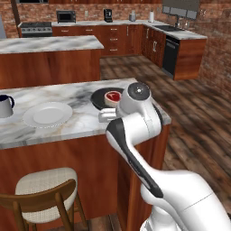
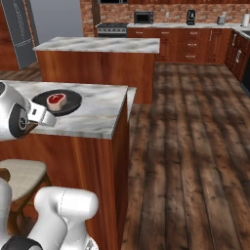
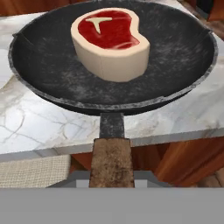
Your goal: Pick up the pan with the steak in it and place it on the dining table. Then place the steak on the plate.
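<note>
The black pan (image 1: 100, 98) (image 2: 68, 100) (image 3: 175, 61) is at the near right end of the marble dining table (image 1: 67, 128) (image 2: 97, 112). In it lies the steak (image 1: 113, 96) (image 2: 55, 100) (image 3: 109, 41), red on top with a pale rim. My gripper (image 3: 111, 177) (image 2: 41, 116) is shut on the pan's brown wooden handle (image 3: 111, 159), which sticks out past the table's near edge. Whether the pan rests on the marble or hangs just above it I cannot tell. The white plate (image 1: 47, 114) lies bare on the table, left of the pan.
A white mug (image 1: 4, 106) with a dark top stands at the table's left end. A cushioned wooden stool (image 1: 43, 187) (image 3: 30, 170) stands below the near edge. A second marble island (image 1: 49, 44) (image 2: 97, 45) is behind, with open wood floor (image 2: 195, 146) to the right.
</note>
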